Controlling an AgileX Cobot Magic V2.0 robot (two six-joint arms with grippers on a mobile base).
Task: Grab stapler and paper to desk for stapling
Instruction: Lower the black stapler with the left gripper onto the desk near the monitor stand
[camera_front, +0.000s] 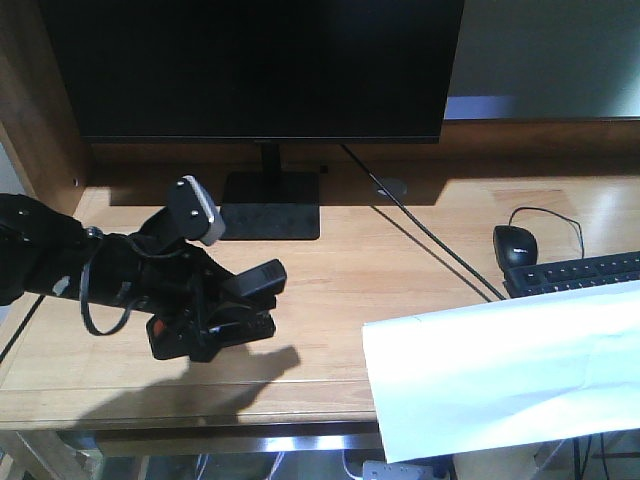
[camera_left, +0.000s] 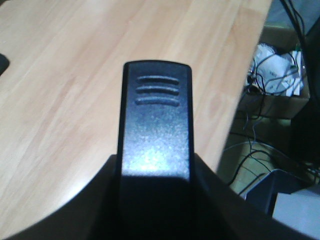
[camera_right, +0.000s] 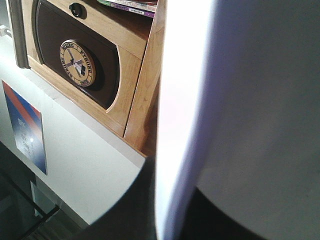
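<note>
Two tools are working here, and I can only see one of them properly. The left tool is pressed together on the stapler, over the left front of the bench. Its shadow falls on the wood just beside it, but I cannot tell whether anything touches the surface.

In the front view the stapler sticks out to the right of the black fingers, with an orange-red patch showing at its lower left end. The left wrist view gives me its ridged black top. Dark tool housing cuts it off at the bottom, so the contact points are hidden.

The paper hangs over the bench's front right corner. It covers part of the keyboard and runs out of frame to the right. The right tool is hidden in the front view. In its own wrist view it is only dark blur on either side of the sheet's lower edge, pinching it. A mouse lies just beside the keyboard.
</note>
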